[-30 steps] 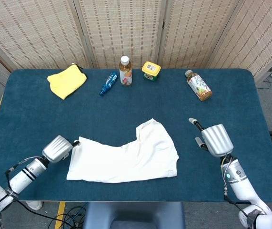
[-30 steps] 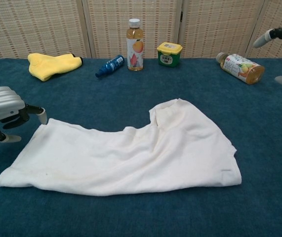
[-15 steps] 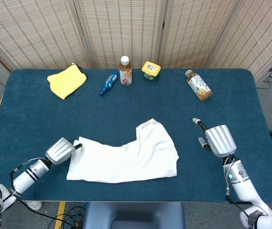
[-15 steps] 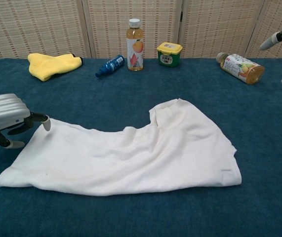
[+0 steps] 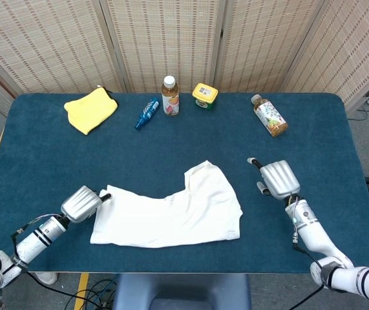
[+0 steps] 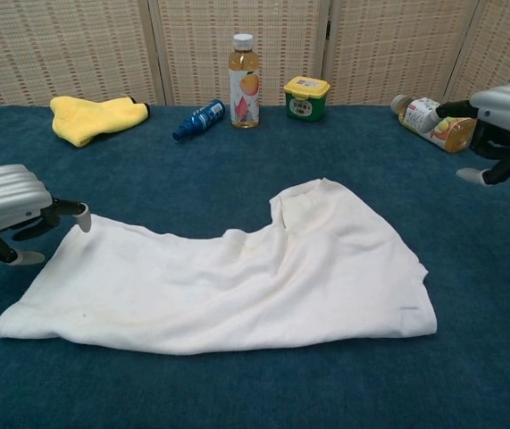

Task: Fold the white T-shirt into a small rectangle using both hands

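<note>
You are lining up the next fold: the white T-shirt [image 5: 171,210] is lying partly folded and rumpled in the lower middle of the head view, on the blue tabletop [image 5: 42,161]. Your left robot hand [image 5: 81,203] is sitting at the shirt's left edge with a fingertip just touching the cloth, fingers apart and gripping nothing that I can see. Your right robot hand [image 5: 278,179] is hovering to the right of the shirt, apart from it, fingers spread and empty. Next you are likely needing both hands on the cloth, the right one closing on the right edge, so the fold comes over evenly. Counting along the upper part of the frame: one yellow cloth [image 5: 90,109], one blue bottle [image 5: 147,113] lying down, one upright juice bottle [image 5: 169,96], one yellow-lidded jar [image 5: 205,95], and one drink bottle on its side [image 5: 269,116].
</note>
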Controlling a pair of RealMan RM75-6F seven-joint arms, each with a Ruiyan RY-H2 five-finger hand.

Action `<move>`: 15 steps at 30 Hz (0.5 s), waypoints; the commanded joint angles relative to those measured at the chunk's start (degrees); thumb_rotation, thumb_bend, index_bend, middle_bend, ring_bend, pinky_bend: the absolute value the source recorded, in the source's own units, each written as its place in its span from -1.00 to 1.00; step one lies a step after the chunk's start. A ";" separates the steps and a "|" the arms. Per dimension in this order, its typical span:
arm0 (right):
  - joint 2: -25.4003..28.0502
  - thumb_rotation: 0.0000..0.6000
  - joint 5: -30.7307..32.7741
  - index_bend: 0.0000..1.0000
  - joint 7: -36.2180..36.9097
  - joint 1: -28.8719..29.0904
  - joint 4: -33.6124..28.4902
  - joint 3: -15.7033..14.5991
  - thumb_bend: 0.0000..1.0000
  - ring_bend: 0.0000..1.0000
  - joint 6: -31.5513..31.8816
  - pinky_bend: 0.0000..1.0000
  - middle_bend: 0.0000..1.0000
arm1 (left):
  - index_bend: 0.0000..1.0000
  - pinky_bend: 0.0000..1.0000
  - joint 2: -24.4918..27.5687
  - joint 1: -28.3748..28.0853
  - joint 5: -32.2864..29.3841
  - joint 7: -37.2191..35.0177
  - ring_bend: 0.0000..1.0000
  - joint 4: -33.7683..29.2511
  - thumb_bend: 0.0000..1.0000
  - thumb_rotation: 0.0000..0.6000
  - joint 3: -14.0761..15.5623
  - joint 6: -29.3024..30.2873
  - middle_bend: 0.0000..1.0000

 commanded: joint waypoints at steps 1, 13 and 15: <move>-4.28 1.00 5.53 -0.62 -2.38 5.43 4.88 2.06 -0.23 0.95 -7.40 1.00 0.86 | -0.29 0.68 0.08 0.02 -0.15 0.28 0.53 -0.30 -0.49 1.00 0.05 -0.11 0.67; -16.75 1.00 16.74 -0.62 -6.92 16.71 20.89 4.46 -0.14 0.95 -19.28 1.00 0.86 | -0.30 0.68 0.30 0.01 -0.68 1.21 0.53 -1.24 -0.48 1.00 0.29 -0.51 0.67; -18.11 1.00 17.80 -0.62 -7.17 17.89 22.66 4.54 -0.14 0.95 -20.35 1.00 0.86 | -0.30 0.68 0.36 0.02 -0.71 1.27 0.53 -1.36 -0.49 1.00 0.33 -0.49 0.67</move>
